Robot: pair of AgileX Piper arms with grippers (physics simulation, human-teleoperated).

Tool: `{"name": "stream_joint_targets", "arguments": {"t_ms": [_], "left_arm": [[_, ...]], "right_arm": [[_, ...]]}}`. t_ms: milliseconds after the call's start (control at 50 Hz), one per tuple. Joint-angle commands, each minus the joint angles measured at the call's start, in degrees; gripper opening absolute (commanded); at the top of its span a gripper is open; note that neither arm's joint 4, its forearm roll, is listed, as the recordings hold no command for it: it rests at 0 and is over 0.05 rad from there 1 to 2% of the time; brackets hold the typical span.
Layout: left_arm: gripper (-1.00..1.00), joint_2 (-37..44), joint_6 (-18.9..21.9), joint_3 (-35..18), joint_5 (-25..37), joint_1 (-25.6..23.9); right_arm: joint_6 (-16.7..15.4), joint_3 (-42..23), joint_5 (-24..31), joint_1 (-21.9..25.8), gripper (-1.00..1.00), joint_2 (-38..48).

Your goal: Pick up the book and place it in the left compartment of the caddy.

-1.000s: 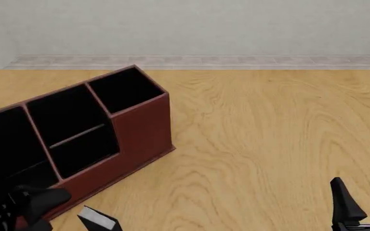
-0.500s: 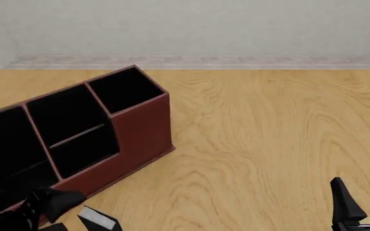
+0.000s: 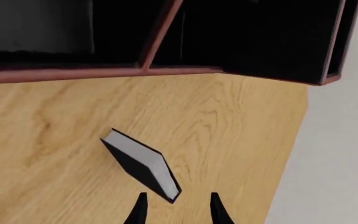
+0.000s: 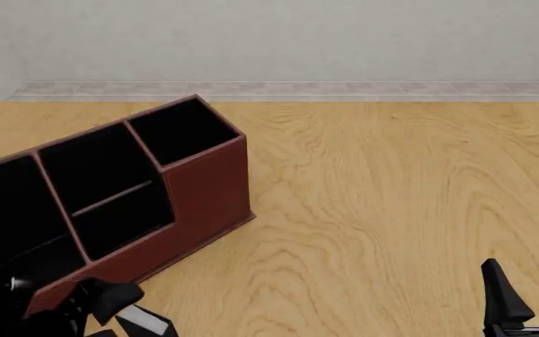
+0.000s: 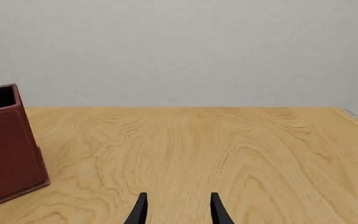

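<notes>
The book [image 3: 143, 165] lies on the wooden table, black cover with a pale page edge, just in front of the caddy [image 3: 104, 73]. My left gripper [image 3: 176, 210] is open and empty above the table, its fingertips close to the book's near corner and not touching it. In the front view the book [image 4: 148, 321] shows at the bottom edge, partly hidden by my left arm [image 4: 68, 309]. The red-brown caddy [image 4: 208, 189] stands at the left, angled, with the left compartment [image 4: 8, 210] nearest my left arm. My right gripper [image 4: 528, 291] is open and empty at the front right.
The caddy's small end section [image 4: 180, 130] and shelved middle section [image 4: 110, 186] sit to the right of the left compartment. The caddy's corner shows in the right wrist view [image 5: 5, 144]. A grey wall [image 4: 279, 42] bounds the table's far edge.
My left arm has moved to the right along the caddy's front, coming over the book. The book, the caddy and my right arm have not moved.
</notes>
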Motion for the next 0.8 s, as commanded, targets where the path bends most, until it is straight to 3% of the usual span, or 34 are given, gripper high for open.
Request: {"name": "stream_joint_targets", "arguments": {"t_ms": [20,800], "left_arm": [[1.0,2.9,-1.0,2.4,-4.9,-0.4],[1.0,10.3,-4.3,7.6,-15.5,-1.9]], "right_arm": [[0.0,0.1,-0.1,0.0,1.0,0.0],[0.0,0.1,-0.1,0.0,1.0,0.0]]}}
